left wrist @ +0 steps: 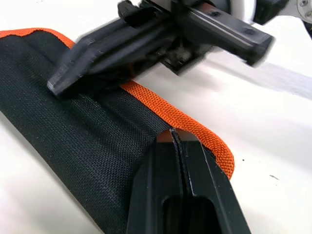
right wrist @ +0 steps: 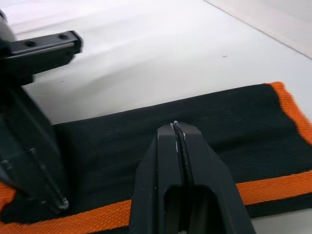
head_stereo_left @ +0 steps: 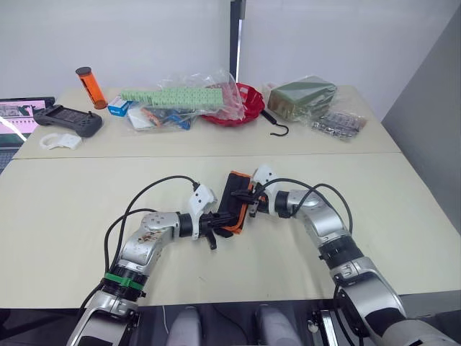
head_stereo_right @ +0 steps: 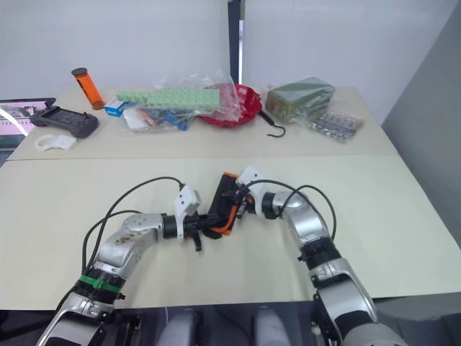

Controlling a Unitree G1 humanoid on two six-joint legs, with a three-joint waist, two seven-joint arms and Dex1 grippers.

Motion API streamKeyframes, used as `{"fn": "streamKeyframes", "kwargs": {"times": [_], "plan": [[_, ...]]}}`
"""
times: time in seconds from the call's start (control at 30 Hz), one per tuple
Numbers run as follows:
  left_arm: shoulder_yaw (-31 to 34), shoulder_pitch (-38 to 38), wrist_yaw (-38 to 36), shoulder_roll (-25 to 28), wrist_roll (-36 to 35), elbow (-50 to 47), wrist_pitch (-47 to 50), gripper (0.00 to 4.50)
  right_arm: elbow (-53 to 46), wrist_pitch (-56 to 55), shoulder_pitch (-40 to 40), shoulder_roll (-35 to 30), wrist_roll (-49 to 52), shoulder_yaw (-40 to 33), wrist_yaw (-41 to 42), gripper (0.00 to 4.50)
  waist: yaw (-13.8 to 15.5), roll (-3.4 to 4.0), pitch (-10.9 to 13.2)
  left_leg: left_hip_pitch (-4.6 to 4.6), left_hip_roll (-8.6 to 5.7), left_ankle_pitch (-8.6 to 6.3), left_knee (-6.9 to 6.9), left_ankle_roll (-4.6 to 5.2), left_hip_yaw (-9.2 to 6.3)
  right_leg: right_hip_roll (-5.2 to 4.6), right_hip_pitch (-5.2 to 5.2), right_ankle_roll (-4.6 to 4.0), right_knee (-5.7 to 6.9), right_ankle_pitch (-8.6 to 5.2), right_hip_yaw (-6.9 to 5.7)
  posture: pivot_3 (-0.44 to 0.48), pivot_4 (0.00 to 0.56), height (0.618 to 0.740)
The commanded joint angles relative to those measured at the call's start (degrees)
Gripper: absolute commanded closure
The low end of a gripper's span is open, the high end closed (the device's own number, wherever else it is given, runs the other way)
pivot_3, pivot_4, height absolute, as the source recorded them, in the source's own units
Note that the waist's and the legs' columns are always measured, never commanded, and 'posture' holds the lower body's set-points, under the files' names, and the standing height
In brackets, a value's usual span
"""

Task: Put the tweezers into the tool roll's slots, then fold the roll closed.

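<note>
The tool roll [head_stereo_left: 234,202] lies folded on the cream table [head_stereo_left: 72,216], well in front of the red basket [head_stereo_left: 241,104] and the black hook [head_stereo_left: 276,126], with its orange piping showing along the edge. No tweezers are visible outside it, so they are presumably tucked inside already. The left gripper [left wrist: 175,141] has its fingers pressed together, tips resting on the roll's orange-edged end. The right gripper [right wrist: 176,131] is likewise shut, its tips on the black fabric near the roll's other long edge. Neither seems to pinch any cloth — both just press down.

The likely risk is the fold springing open once either gripper lifts, since nothing fastens it. A sideways drag by the tips could also skew the roll or unroll a layer — or nudge tweezers loose inside.
</note>
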Motion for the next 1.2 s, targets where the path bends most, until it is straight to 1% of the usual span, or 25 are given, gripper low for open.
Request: {"fn": "streamKeyframes", "kwargs": {"times": [0.03, 0.2, 0.3, 0.43, 0.53, 0.63, 0.77, 0.83, 0.93, 1.03, 1.2], "plan": [[-3.2, 4.5, -0.5, 1.7, 3.2, 5.7, 3.8, 4.48, 9.9, -2.6, -2.0, -0.5, -2.8, -2.9, -5.9, 4.5, 0.0, -0.06, 0.0, 0.1, 0.0, -0.01, -0.01, 0.0, 0.0, 0.0, 0.11, -0.01, -0.02, -0.02, 0.0, 0.0, 0.15, 0.74], [-3.2, 5.2, -0.6, 2.0, 3.5, 6.0, 3.5, 4.48, 16.6, -7.2, -5.2, 0.8, -4.5, -3.7, -7.0, 4.5, -0.6, 0.16, -0.2, 0.21, 0.01, -0.13, -0.19, 0.19, 0.03, -0.01, 0.23, -0.06, -0.19, -0.06, 0.02, 0.0, 0.15, 0.74], [-2.5, 4.7, -0.4, 1.8, 3.2, 6.2, 3.5, 4.48, 15.6, -10.1, -6.7, 1.4, -2.8, -6.3, -6.9, 4.5, -0.8, 0.16, -0.2, 0.24, 0.01, -0.13, -0.23, 0.19, 0.02, -0.01, 0.24, -0.05, -0.2, -0.07, 0.02, 0.0, 0.15, 0.74], [-1.6, 3.9, -0.4, 1.5, 2.6, 6.4, 3.8, 4.48, 5.0, -11.9, -6.0, 2.0, 4.0, -10.6, -1.3, 4.5, -1.0, 0.26, -0.1, 0.12, 0.0, -0.13, -0.23, 0.19, 0.01, -0.02, 0.16, -0.04, -0.21, -0.07, 0.02, 0.0, 0.15, 0.74], [-1.5, 3.5, -0.6, 1.3, 2.6, 6.1, 3.8, 4.48, -4.1, -8.3, -2.0, 2.2, 6.8, -8.9, 4.8, 4.5, -1.0, 0.27, -0.1, 0.09, 0.01, -0.13, -0.24, 0.19, -0.02, -0.01, 0.15, -0.02, -0.21, -0.08, -0.01, 0.0, 0.15, 0.74], [-1.3, 2.9, -0.5, 1.0, 2.4, 6.0, 3.9, 4.48, -8.2, -5.4, 1.0, 2.6, 7.8, -8.2, 6.0, 4.5, -0.9, 0.25, -0.1, 0.12, 0.01, -0.13, -0.27, 0.18, -0.02, -0.01, 0.18, 0.0, -0.24, -0.09, -0.02, 0.0, 0.15, 0.74], [-0.5, 2.0, -0.5, 0.1, 1.7, 6.3, 3.9, 4.48, -7.7, -4.3, 3.0, 2.4, 4.5, -5.5, 6.1, 4.5, -0.8, 0.27, -0.1, 0.04, 0.0, -0.13, -0.25, 0.18, -0.01, -0.02, 0.11, -0.01, -0.27, -0.09, -0.02, 0.0, 0.15, 0.74], [-0.6, 1.2, -0.4, 0.1, 2.3, 6.7, 3.0, 4.48, -4.9, -2.4, 3.2, 2.9, 2.9, -4.2, 5.0, 4.5, -0.8, 0.27, -0.1, -0.02, 0.0, -0.13, -0.23, 0.18, 0.0, -0.02, 0.03, -0.01, -0.26, -0.08, -0.01, 0.0, 0.15, 0.74], [0.4, -0.2, -1.8, 0.0, 0.5, 5.7, 3.1, 4.48, 0.8, -2.6, 3.4, 3.5, 0.8, -2.9, 4.6, 4.5, -0.6, 0.27, -0.1, 0.0, 0.0, -0.13, -0.22, 0.18, -0.02, -0.01, 0.05, -0.01, -0.26, -0.08, -0.02, 0.0, 0.15, 0.74], [1.6, -2.1, -2.6, -0.3, -0.4, 4.8, 1.6, 4.48, 3.8, -3.6, 3.4, 3.5, -1.0, -1.8, 4.6, 4.5, -0.6, 0.26, -0.1, -0.01, 0.0, -0.13, -0.18, 0.18, 0.0, -0.02, 0.06, 0.0, -0.27, -0.08, -0.01, 0.0, 0.15, 0.74], [2.9, -8.0, -1.5, -1.8, 0.9, 9.6, -1.9, 4.48, 4.7, -3.5, 3.9, 3.8, -1.3, -1.9, 3.8, 4.5, -0.5, 0.24, -0.1, -0.05, 0.0, -0.13, -0.08, 0.18, -0.02, 0.0, 0.07, 0.02, -0.25, -0.07, -0.03, 0.0, 0.15, 0.74]]}}
